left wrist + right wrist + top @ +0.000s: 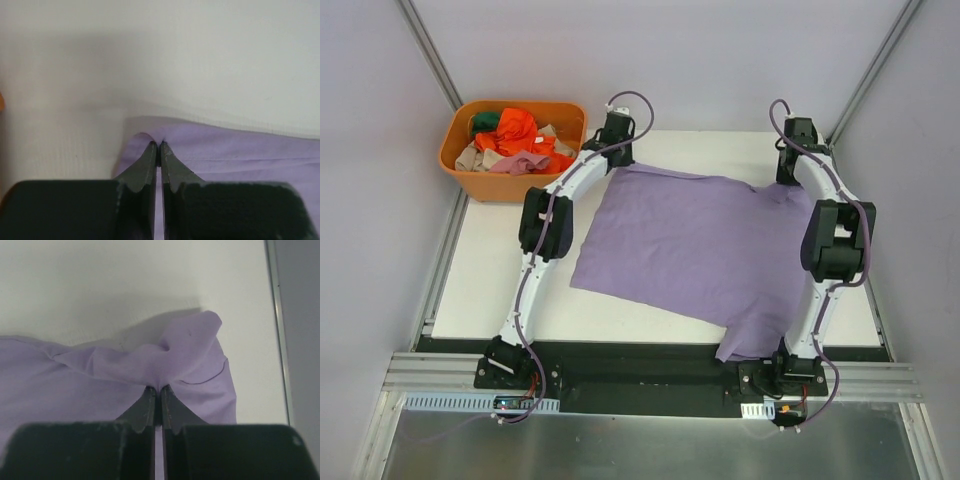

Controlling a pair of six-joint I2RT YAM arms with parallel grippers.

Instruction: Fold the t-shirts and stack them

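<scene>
Left hand (158, 146) has its fingers pressed together on the far left corner of the lavender t-shirt (240, 150), the cloth edge rising to meet the tips. Right hand (159, 388) is closed just as tightly, pinching a bunched fold at the shirt's far right corner, where the fabric puckers up towards the tips. Between the two the shirt lies spread over the white table (490, 290), mostly flat, with one sleeve hanging over the near edge beside the right arm's base. At the table's far left corner stands an orange tub (498, 186); other t-shirts (517, 135), orange-red, green, beige and pink, lie crumpled inside it.
</scene>
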